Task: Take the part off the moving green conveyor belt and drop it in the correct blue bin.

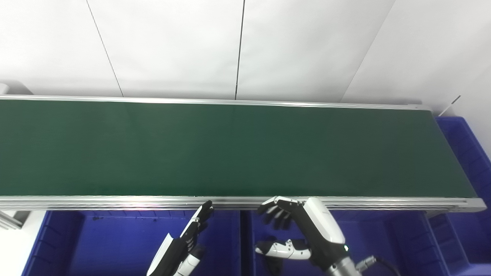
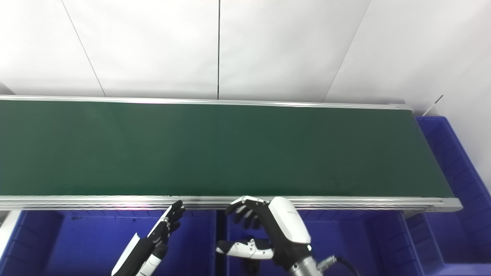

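Across the middle of both views runs 1 green conveyor belt [image 1: 230, 147], framed by 2 silver rails, 1 along its far edge [image 1: 215, 101] and 1 along its near edge [image 1: 115, 201]. Its green surface shows bare from the left border to its right end; the part to be picked cannot be seen on it in either view. Below the near rail lie 2 blue bins side by side, the left bin [image 1: 115, 237] and the middle bin [image 1: 383, 237], divided by a wall near the picture's centre. 1 further blue bin [image 1: 468, 149] stands at the belt's right end, so 3 bins are counted in all.

2 hands hang over the bins just short of the near rail. The left hand [image 1: 188, 239] is held flat and edge-on, its fingers straight and close together, tips pointing toward the rail, holding nothing. The right hand [image 1: 295, 230] has its fingers [image 1: 274, 214] curled downward and its thumb [image 1: 282, 248] stretched out to the left, well apart from them; nothing lies between them.

Behind the belt rises 1 white panelled wall [image 1: 307, 46] with dark seams.
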Robot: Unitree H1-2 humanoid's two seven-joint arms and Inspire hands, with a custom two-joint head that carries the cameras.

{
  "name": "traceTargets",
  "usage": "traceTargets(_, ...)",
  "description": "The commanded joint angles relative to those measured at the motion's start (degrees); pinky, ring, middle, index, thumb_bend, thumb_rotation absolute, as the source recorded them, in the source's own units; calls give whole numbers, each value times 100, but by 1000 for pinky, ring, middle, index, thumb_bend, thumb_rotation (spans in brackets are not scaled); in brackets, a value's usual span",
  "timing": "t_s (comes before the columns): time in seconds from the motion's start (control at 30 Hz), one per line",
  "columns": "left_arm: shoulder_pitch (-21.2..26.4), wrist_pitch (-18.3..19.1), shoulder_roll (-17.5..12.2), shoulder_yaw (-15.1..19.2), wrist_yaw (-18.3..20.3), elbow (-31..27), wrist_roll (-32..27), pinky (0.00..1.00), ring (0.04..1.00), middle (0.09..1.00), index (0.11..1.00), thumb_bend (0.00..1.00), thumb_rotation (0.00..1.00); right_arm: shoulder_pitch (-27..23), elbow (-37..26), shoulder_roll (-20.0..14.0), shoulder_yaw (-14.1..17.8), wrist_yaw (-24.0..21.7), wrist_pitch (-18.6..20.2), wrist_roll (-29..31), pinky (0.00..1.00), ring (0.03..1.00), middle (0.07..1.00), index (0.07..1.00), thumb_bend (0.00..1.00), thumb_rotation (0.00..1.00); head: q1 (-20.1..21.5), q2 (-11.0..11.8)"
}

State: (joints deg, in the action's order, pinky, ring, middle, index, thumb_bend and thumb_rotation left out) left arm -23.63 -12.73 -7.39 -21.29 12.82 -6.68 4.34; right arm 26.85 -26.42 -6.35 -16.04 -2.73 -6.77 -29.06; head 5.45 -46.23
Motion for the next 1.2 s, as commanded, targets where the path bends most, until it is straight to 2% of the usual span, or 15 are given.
traceTargets(0.0,18,-279,108,-99,-21,-202,131,984,988,983,992,547,928,341,42,520,54,1159,-1978,1133,548,617,695,712,789,911,-20,13)
traceTargets(0.07,18,-256,102,-98,-9,-194,125,994,989,985,994,552,931,340,322,529,56,1238,-2005,1170,618,674,747,764,814,941,0,21)
traceTargets(0.17,-1,-207,90,-90,-10,-215,137,984,984,984,997,552,936,245,784,402,27,1416,-2015,1129,745,811,842,815,843,979,15,-8)
traceTargets(0.23,-9,-181,85,-78,-13,-243,135,976,982,980,996,555,937,166,1044,295,-17,1529,-2014,1052,779,848,869,830,879,996,19,-64)
traceTargets(0.3,-15,-116,82,-73,-7,-302,124,982,988,981,997,563,938,38,1340,158,-101,1687,-2015,1004,785,852,874,834,866,991,39,-137)
traceTargets(0.33,-18,-60,77,-70,-2,-356,124,984,989,982,997,565,938,-11,1428,114,-133,1722,-2015,1023,787,853,876,836,862,990,81,-294)
traceTargets(0.37,-15,-31,73,-69,3,-386,128,989,991,982,999,575,943,-51,1505,78,-162,1744,-2015,1056,795,858,878,837,856,980,81,-294)
traceTargets(0.4,-10,26,64,-69,15,-452,129,994,993,982,1000,580,951,-80,1533,62,-174,1739,-2013,1083,804,862,879,837,848,967,121,-478)
traceTargets(0.6,31,234,56,-77,45,-672,105,1000,999,985,1000,555,969,-136,1601,45,-147,1500,-1973,1217,820,864,884,843,843,966,157,-645)
traceTargets(0.67,31,308,57,-81,49,-718,86,989,996,983,994,574,959,-103,1543,68,-126,1387,-1895,1231,818,864,895,847,839,974,129,-652)
traceTargets(0.8,30,302,65,-94,27,-731,120,974,991,979,988,545,956,-49,1460,105,-93,1215,-1773,1171,806,860,900,850,864,998,115,-667)
traceTargets(0.93,30,270,70,-117,31,-741,112,981,991,983,994,543,966,-21,1465,136,-47,1115,-1810,1131,795,855,893,852,851,1000,90,-674)
traceTargets(1.17,13,266,70,-134,11,-687,118,983,989,981,995,554,962,-4,1538,175,-14,901,-1754,1209,790,854,892,852,858,994,63,-565)
